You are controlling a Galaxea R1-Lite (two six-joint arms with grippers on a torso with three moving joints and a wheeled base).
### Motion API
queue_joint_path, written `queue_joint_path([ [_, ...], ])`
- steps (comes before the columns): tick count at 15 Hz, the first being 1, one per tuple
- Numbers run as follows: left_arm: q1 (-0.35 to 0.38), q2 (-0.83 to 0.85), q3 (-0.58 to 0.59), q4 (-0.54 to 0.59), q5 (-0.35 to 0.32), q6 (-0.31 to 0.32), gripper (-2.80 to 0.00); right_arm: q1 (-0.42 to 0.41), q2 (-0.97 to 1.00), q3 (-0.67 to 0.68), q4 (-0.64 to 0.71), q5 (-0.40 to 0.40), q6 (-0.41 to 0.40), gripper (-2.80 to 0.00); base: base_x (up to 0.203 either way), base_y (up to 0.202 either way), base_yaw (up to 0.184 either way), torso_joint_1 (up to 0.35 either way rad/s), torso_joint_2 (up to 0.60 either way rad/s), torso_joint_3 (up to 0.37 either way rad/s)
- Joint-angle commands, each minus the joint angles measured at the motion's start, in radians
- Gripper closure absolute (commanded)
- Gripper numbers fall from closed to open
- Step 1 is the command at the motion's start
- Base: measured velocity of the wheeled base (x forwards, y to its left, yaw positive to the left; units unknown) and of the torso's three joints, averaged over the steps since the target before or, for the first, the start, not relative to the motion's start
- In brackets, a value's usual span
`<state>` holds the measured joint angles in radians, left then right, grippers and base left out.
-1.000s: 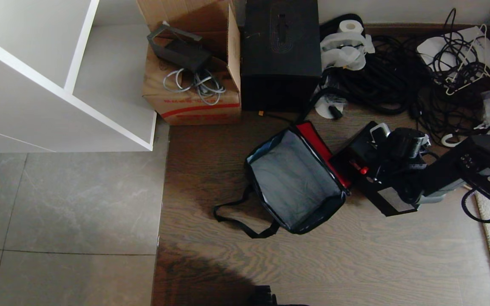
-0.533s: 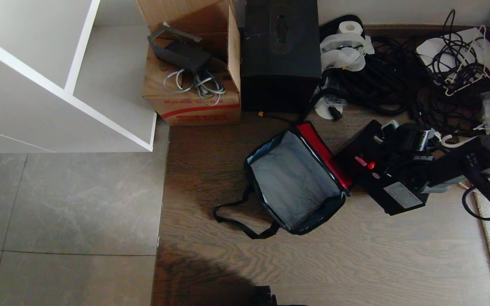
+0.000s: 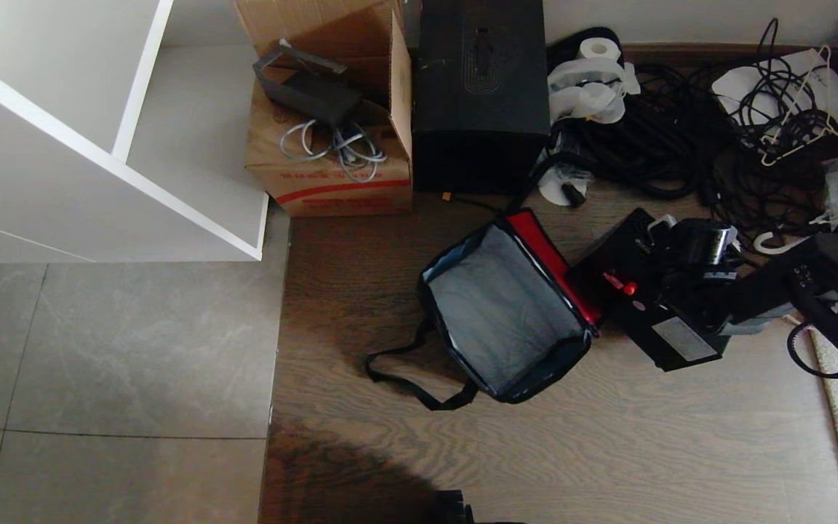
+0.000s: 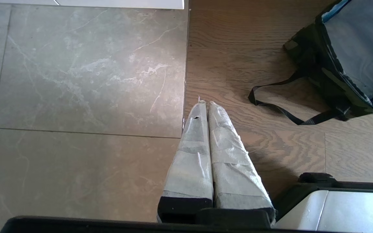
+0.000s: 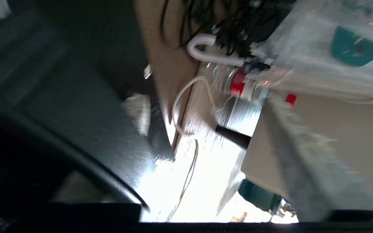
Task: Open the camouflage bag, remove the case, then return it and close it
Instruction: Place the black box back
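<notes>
The camouflage bag lies open on the wooden floor, its grey lining and red inner panel facing up and nothing inside it, one black strap trailing to the near left. The case is out of the bag, just to its right and touching or nearly touching the red panel edge. A second ago it lay in nearly the same place, the right gripper wide open; now it still sits on the floor, handle end toward the far side, red latch showing on top. The gripper is over the handle end, and I cannot tell from the views whether the jaws grip the handle or stand clear of it; the right wrist view is blurred and shows a dark face of the case close by. The left gripper hangs parked over the floor to the near left, jaws pressed together on nothing. By my reading, removal is done and the return comes next.
</notes>
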<state>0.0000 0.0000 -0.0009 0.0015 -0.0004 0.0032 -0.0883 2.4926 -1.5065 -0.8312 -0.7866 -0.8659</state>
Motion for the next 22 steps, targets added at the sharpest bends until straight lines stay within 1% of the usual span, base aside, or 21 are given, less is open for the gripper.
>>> queue_joint_path([
  [1,0.000,0.000,0.001,0.000,0.000,0.000,0.00,0.002,-0.009,0.019,-0.007,-0.006,-0.002,0.00,0.000,0.000,0.000,0.000,0.00,0.000],
  [7,0.000,0.000,0.001,0.000,0.000,0.000,0.00,0.014,-0.064,0.085,-0.027,-0.008,0.005,0.00,0.000,0.000,0.000,0.000,0.00,0.000],
  [11,0.000,0.000,-0.001,0.000,0.000,0.000,0.00,0.013,-0.148,0.131,-0.020,-0.009,0.005,0.00,0.000,0.000,0.000,0.000,0.00,0.000],
  [17,0.000,0.000,-0.001,0.000,0.000,0.000,0.00,0.013,-0.397,0.348,0.006,-0.008,0.002,0.00,0.000,0.000,0.000,0.000,0.00,0.000],
  [19,0.000,0.000,-0.001,0.000,0.000,0.000,0.00,0.013,-0.483,0.388,0.036,-0.007,0.004,0.00,0.000,0.000,0.000,0.000,0.00,0.000],
  [22,0.000,0.000,-0.001,0.000,0.000,0.000,0.00,0.029,-0.594,0.407,0.127,-0.007,0.005,0.00,0.000,0.000,0.000,0.000,0.00,0.000],
])
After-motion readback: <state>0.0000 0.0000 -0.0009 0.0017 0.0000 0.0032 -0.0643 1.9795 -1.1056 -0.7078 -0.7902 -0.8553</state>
